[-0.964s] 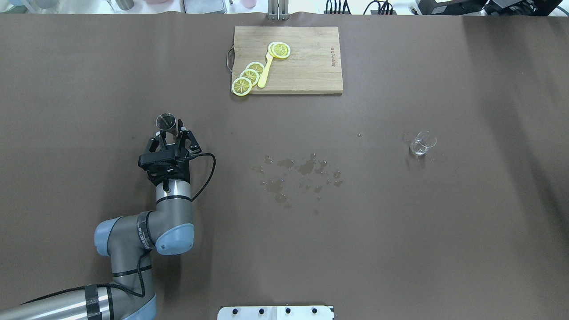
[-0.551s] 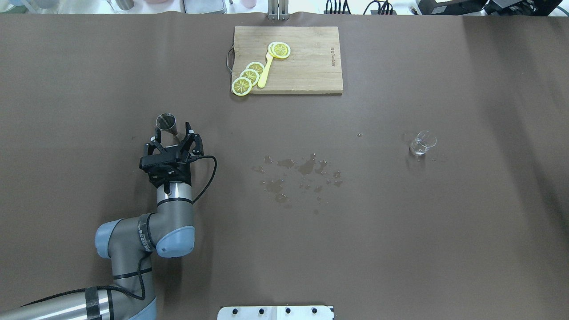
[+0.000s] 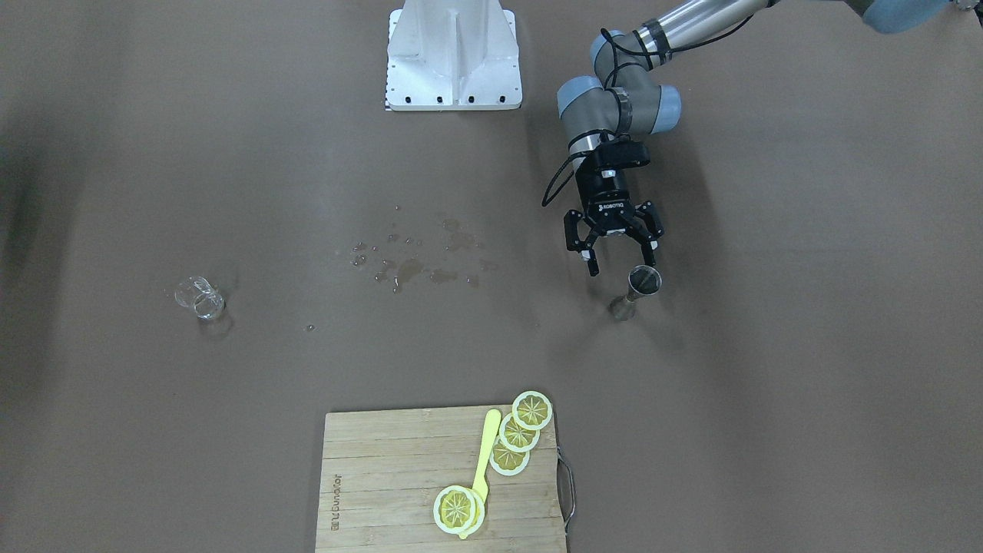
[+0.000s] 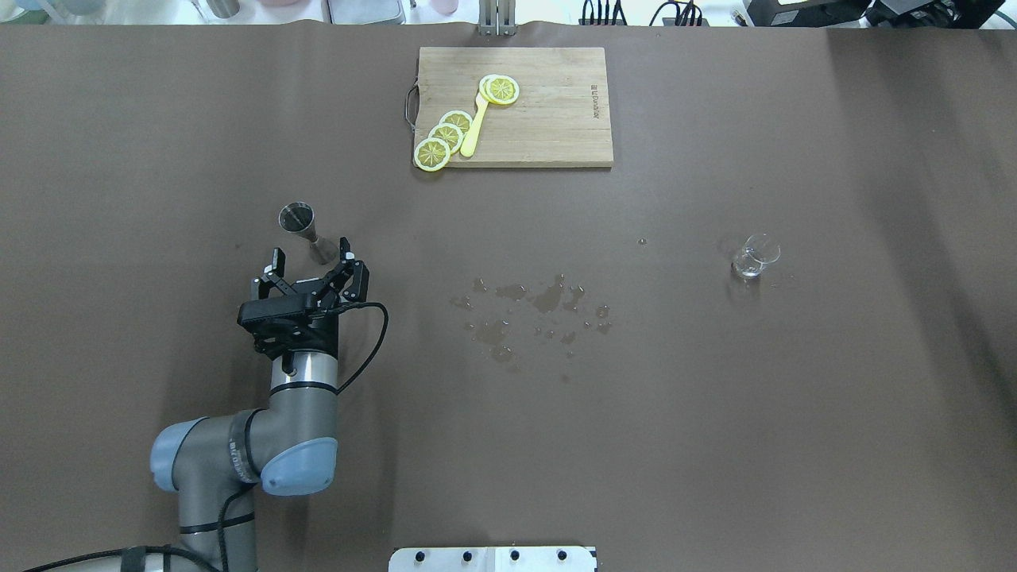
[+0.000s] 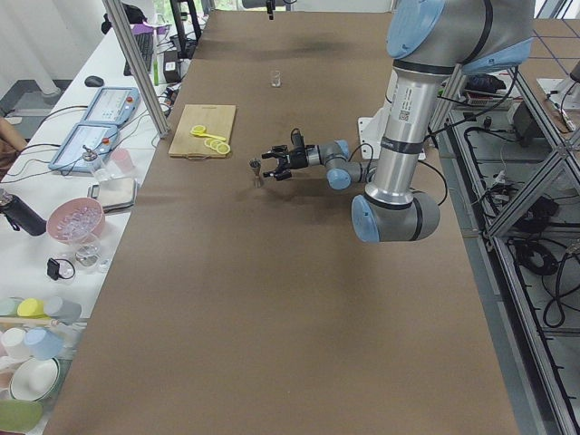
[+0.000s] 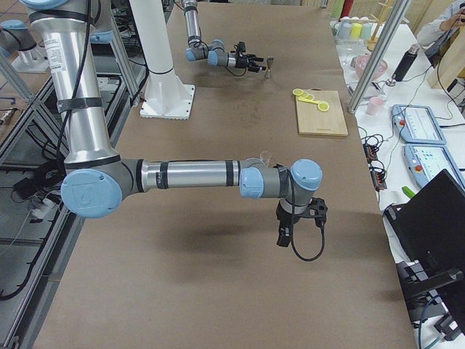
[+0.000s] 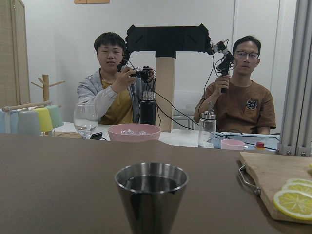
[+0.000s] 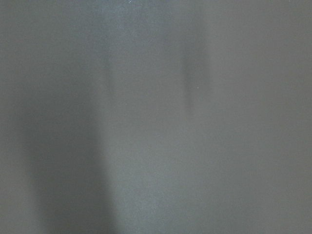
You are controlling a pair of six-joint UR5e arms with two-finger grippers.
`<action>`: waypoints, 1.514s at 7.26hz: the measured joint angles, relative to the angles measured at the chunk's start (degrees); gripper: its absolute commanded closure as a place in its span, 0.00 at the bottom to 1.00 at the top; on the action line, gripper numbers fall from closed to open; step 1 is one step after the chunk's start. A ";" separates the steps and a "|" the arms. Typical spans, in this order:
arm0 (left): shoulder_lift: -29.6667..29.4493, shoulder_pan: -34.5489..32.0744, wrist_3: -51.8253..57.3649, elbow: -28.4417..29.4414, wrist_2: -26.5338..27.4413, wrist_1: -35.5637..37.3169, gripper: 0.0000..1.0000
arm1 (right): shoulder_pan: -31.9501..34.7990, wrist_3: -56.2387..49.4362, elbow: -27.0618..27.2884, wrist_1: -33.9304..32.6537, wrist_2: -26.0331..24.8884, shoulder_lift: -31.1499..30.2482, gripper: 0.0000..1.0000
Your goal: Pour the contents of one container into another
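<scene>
The steel hourglass jigger [image 4: 300, 222] stands upright on the brown table, left of centre, and fills the lower middle of the left wrist view [image 7: 151, 195] with liquid inside. My left gripper [image 4: 311, 256] hangs open just on the robot's side of it, fingers spread, touching nothing; it is seen across the table too [image 3: 622, 265], with the jigger [image 3: 643, 283] just beyond its fingertips. The small clear glass cup [image 4: 755, 256] stands alone far to the right. My right gripper [image 6: 283, 236] shows only in the exterior right view, hanging open and empty.
A wooden cutting board [image 4: 548, 119] with lemon slices [image 4: 443, 137] and a yellow utensil lies at the far middle. Spilled drops [image 4: 540, 306] wet the table's centre. The white robot base plate [image 4: 493, 558] is at the near edge. Two people sit beyond the table's end.
My left gripper has spread its fingers wider, let go of the jigger's waist and drawn back toward the robot. The jigger stays standing in place; the cup has not moved.
</scene>
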 measured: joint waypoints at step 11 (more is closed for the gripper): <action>8.18 1.23 34.33 -24.90 -11.35 -0.63 0.01 | 0.66 0.01 0.34 0.08 2.07 -0.06 0.00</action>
